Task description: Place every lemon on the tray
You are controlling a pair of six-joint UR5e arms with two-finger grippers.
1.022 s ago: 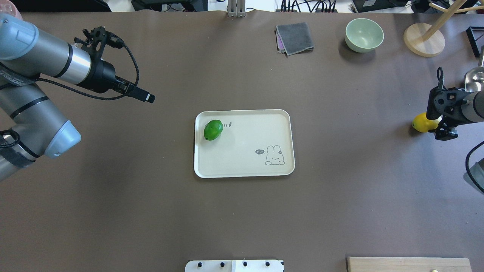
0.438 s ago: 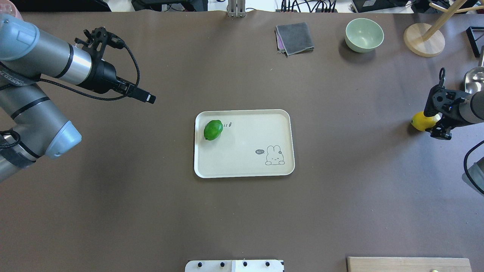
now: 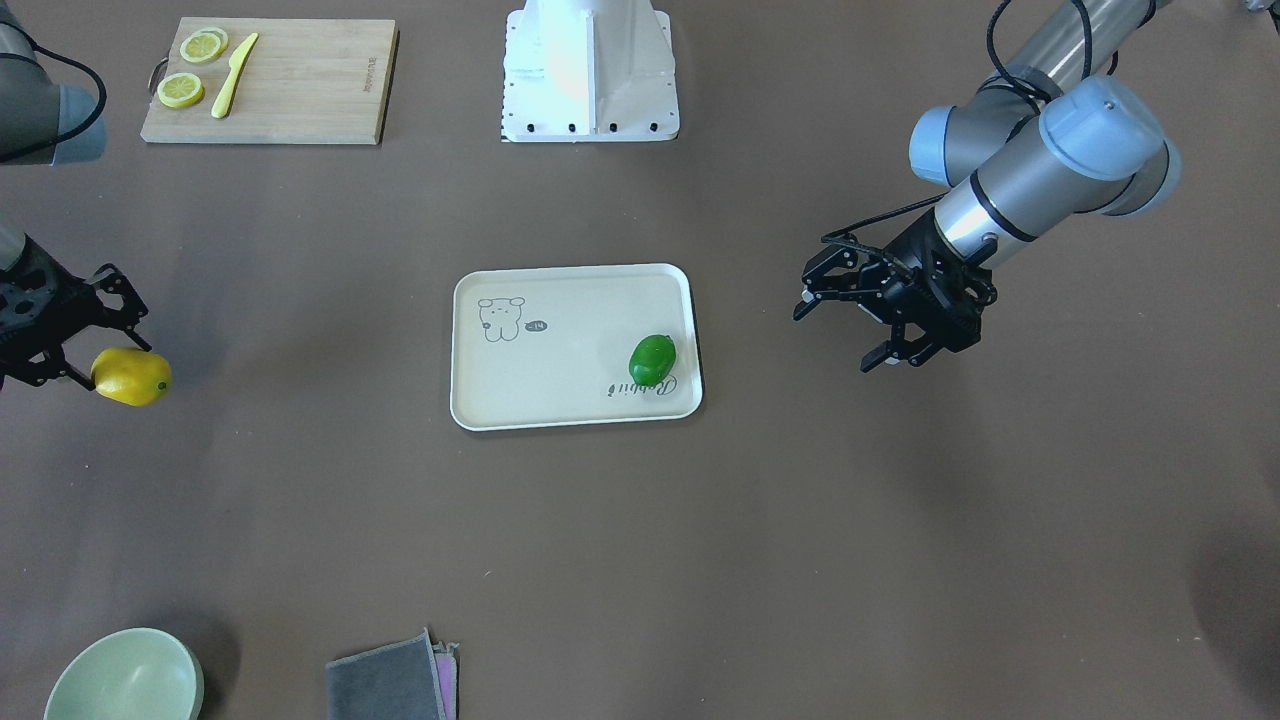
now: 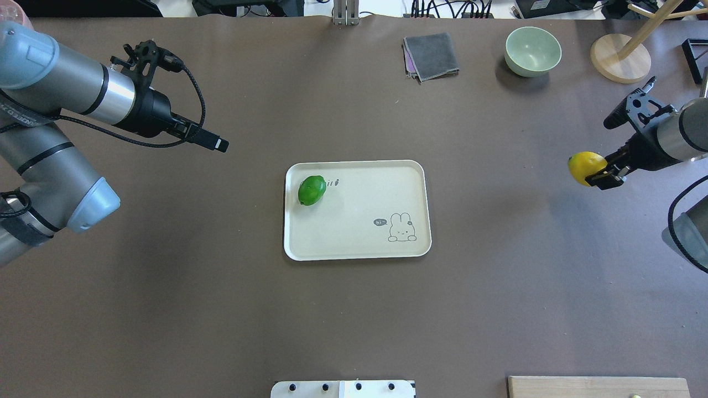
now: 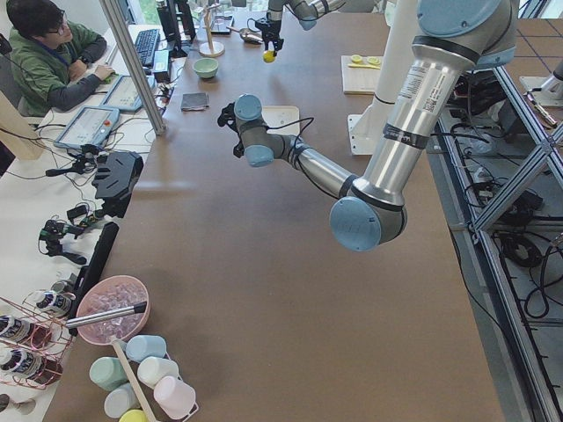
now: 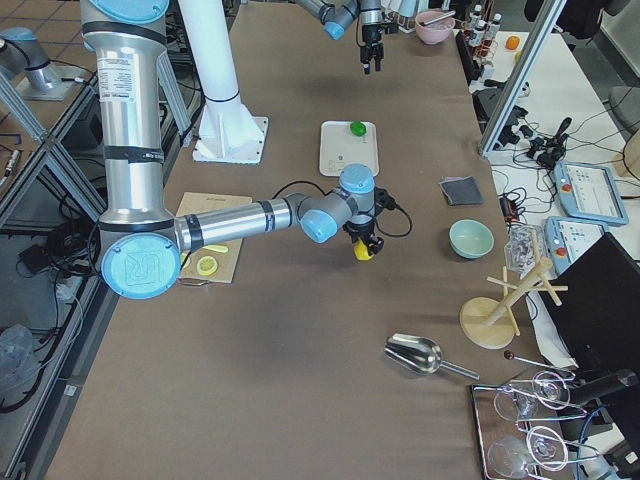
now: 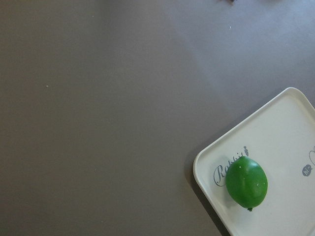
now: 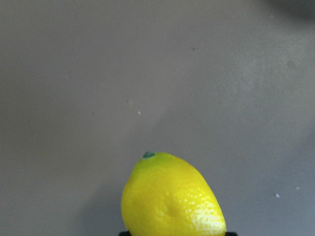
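Note:
The green lemon [image 4: 311,190] lies on the cream tray [image 4: 365,246] near its left rim; it also shows in the front view [image 3: 652,360] and the left wrist view [image 7: 246,182]. My right gripper [image 4: 596,172] is shut on the yellow lemon [image 4: 586,167] and holds it above the table, well right of the tray. The yellow lemon also shows in the front view [image 3: 132,376] and fills the bottom of the right wrist view [image 8: 172,199]. My left gripper [image 3: 840,330] is open and empty, above the table to the tray's left.
A green bowl [image 4: 532,51], a grey cloth [image 4: 431,56] and a wooden stand [image 4: 619,58] sit at the far edge. A cutting board [image 3: 270,80] with lemon slices and a yellow knife lies near the robot's base [image 3: 590,70].
My right gripper has lifted the yellow lemon off the table and carried it left, towards the tray. The left arm has barely moved.

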